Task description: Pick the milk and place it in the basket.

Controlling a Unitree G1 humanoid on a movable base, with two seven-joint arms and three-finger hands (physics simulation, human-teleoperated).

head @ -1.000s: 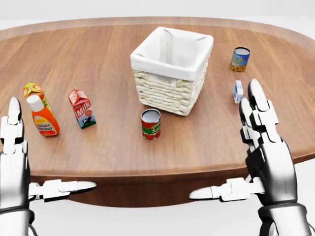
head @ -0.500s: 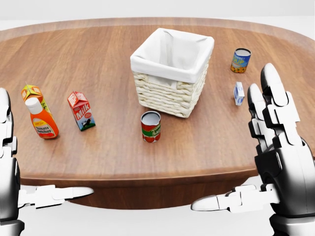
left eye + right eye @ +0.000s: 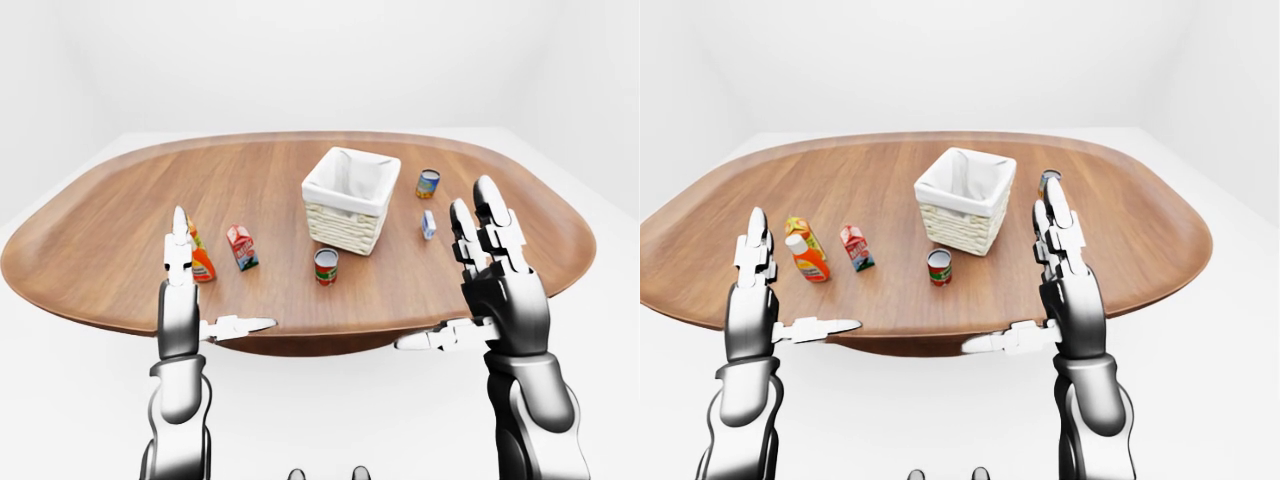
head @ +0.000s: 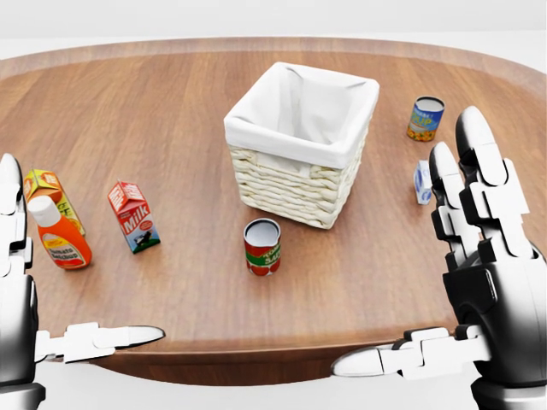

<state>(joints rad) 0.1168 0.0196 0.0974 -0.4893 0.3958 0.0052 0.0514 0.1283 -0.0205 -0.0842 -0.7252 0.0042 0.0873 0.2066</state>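
The milk [image 4: 132,218] is a small red carton marked "Milk", upright on the wooden table left of the basket [image 4: 286,192]. The basket is square wicker with a white cloth lining and looks empty. My left hand [image 4: 85,256] rises at the head view's left edge, fingers straight up and thumb out, open, below and left of the milk and apart from it. My right hand [image 4: 403,243] stands open at the right, fingers up, holding nothing, right of the basket.
A ketchup bottle [image 4: 60,235] and an orange carton [image 4: 47,188] stand left of the milk. A tomato can [image 4: 262,247] sits below the basket. A blue can [image 4: 425,118] and a small blue-white carton [image 4: 422,182] stand right. The table's near edge [image 4: 256,354] runs between my hands.
The whole picture shifted: table things slid down and look nearer, so the camera moved. The left hand moved towards the left edge; the right hand rose and moved right, still open.
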